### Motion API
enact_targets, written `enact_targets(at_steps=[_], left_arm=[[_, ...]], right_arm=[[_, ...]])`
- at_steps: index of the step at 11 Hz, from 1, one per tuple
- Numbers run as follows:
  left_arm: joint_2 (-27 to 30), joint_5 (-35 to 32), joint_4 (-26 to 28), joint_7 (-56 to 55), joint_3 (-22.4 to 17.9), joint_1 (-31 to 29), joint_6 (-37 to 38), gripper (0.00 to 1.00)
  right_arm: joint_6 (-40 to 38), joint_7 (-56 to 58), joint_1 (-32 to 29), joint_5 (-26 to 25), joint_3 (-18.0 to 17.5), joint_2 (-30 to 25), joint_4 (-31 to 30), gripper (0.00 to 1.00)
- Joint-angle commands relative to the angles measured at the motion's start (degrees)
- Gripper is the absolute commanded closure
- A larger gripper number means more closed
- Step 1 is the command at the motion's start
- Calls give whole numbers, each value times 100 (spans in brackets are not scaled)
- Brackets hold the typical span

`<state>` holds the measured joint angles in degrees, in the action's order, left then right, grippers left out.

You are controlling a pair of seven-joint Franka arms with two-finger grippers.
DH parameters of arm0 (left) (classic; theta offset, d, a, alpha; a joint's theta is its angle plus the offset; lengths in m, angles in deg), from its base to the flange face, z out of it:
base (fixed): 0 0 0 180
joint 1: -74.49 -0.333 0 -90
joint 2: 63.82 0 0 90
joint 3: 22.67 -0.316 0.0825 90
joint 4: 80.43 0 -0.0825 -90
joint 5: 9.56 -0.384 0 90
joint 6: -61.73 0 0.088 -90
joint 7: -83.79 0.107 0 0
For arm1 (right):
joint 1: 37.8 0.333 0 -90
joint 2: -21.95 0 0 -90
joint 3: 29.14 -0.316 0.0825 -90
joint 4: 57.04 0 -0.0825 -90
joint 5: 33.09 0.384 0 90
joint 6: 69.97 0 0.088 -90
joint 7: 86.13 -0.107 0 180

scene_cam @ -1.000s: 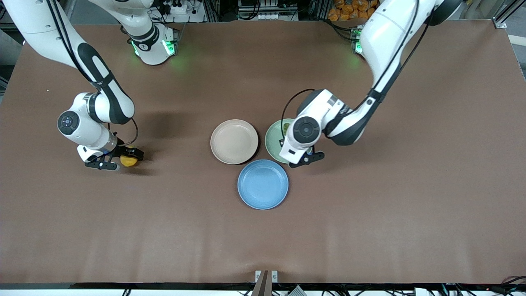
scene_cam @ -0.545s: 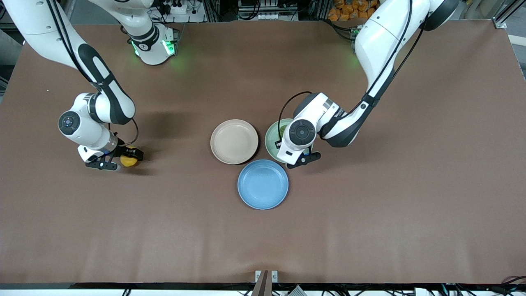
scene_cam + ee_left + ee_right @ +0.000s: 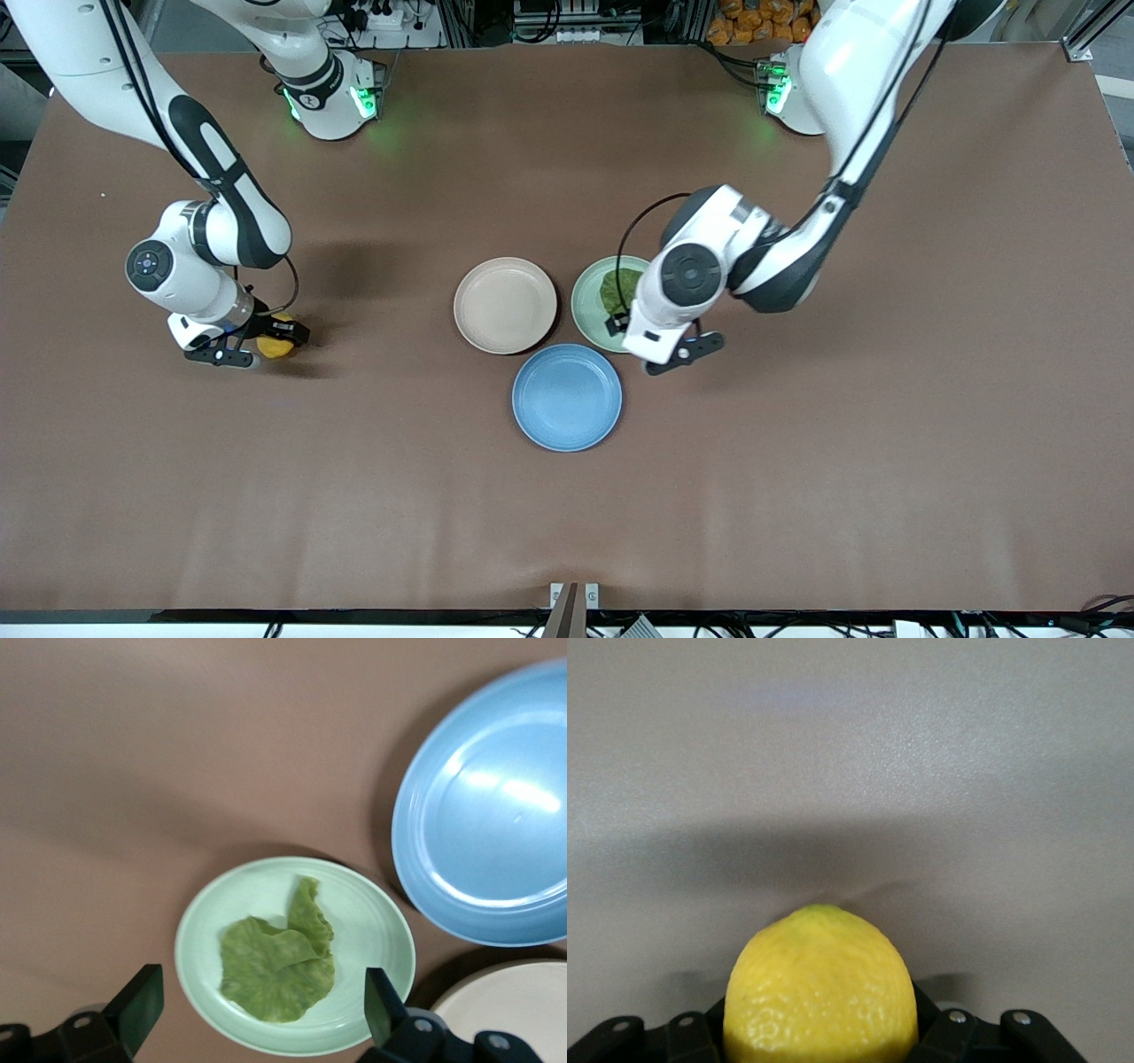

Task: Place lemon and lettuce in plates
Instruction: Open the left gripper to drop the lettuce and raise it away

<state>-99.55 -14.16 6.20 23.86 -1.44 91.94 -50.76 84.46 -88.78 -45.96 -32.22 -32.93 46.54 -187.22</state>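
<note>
A: Front view first. What is counted?

B: Three plates are seen mid-table: a beige-pink plate (image 3: 505,305), a mint green plate (image 3: 591,297) just beside it toward the left arm's end, and a blue plate (image 3: 567,397) nearer the camera, close to both. One lettuce (image 3: 618,288) leaf is lying in the mint green plate. One lemon (image 3: 274,346) is seen well apart from the plates, toward the right arm's end of the table (image 3: 886,443).

A: Grippers there?

B: The left gripper (image 3: 660,344) is held over the mint plate's rim, and part of that plate is covered by its wrist. The right gripper (image 3: 251,342) is down at the lemon, fingers closed on it.

A: Left wrist view?

B: The left gripper (image 3: 264,1012) is spread wide with nothing held. The lettuce (image 3: 279,964) is seen flat in the mint green plate (image 3: 372,912) between the fingertips. The blue plate (image 3: 496,815) and an edge of the beige-pink plate (image 3: 509,1001) are seen beside it.

A: Right wrist view?

B: The lemon (image 3: 821,988) is clamped in the right gripper (image 3: 821,1028), low over bare table (image 3: 850,744). Whether the table is touched cannot be told.
</note>
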Motion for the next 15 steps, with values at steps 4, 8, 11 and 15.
enact_targets(at_steps=[4,8,11,15], left_arm=[[1278,-24,144,1366,-76,-917,447,0],[1665,-24,144,2661,-76,-1621,894,0],[1973,-330,127,3205,-111,-1806,1184,0],[2395,-349,4,4005,-155,-2192,1746,0]], right_arm=[[-1606,-87,34,-69,-78,-235,860,57],[-2442,-140,341,-60,-96,-217,1713,55],[-3119,-158,710,-51,-96,-209,2355,55],[-3349,-219,1158,28,-122,-235,2629,55]])
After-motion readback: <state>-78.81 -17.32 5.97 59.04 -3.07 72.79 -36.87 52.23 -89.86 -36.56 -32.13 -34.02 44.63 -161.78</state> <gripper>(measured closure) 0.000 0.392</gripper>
